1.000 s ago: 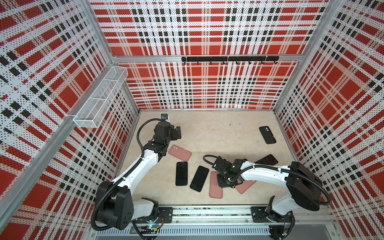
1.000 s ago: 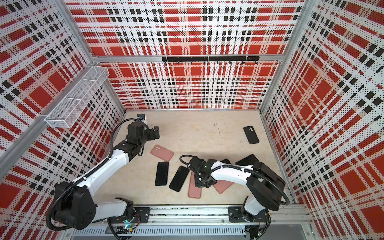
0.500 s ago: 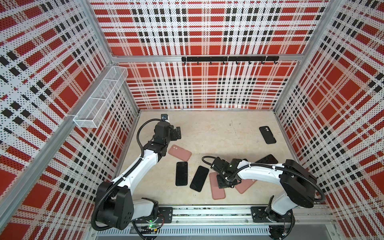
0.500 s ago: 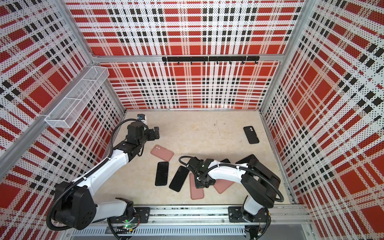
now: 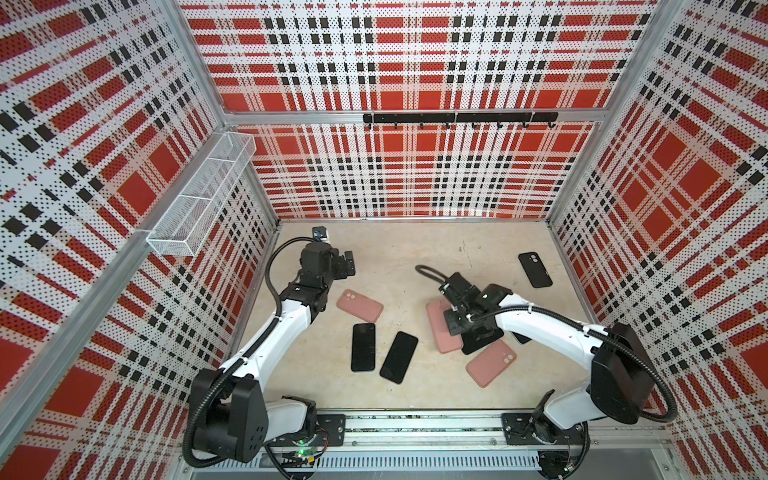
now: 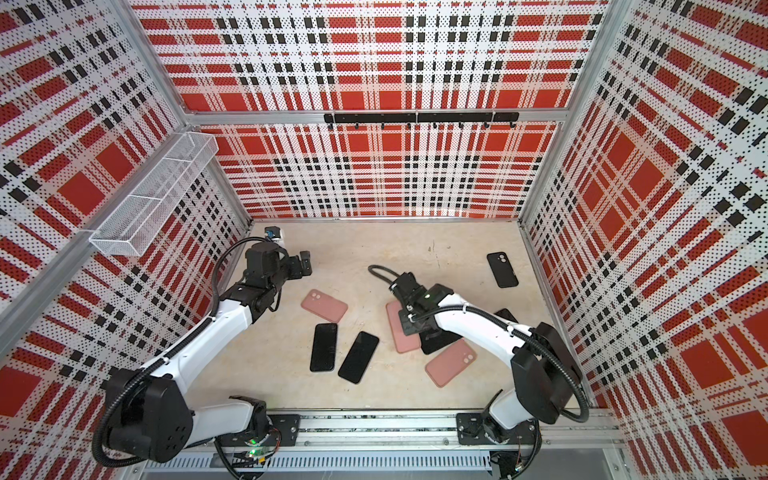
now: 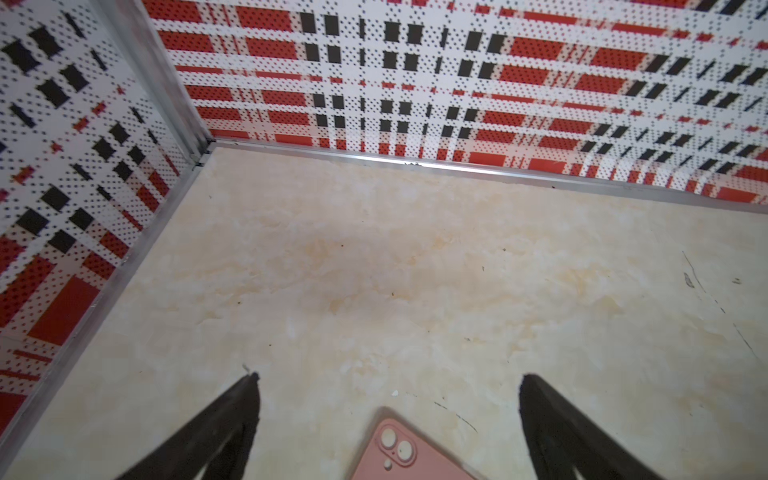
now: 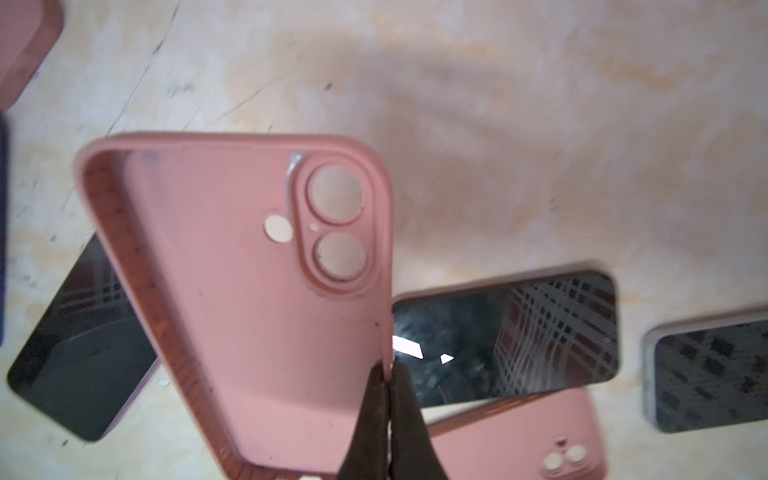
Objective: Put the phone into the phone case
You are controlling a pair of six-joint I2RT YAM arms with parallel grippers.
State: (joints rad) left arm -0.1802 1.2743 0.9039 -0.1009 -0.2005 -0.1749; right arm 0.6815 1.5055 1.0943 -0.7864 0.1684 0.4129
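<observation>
right gripper (image 8: 388,376) is pressed together on one side wall of the open pink case (image 8: 249,291), a bit right of centre and low in both top views. the case looks tipped up over a black phone (image 8: 505,336) lying screen up. left gripper (image 7: 388,382) is spread wide with nothing in it, over bare table (image 7: 374,270). my worry: that's a thin pinch on a soft rim. if i swing it, the case could twist, slip out, or nudge the phone underneath.
</observation>
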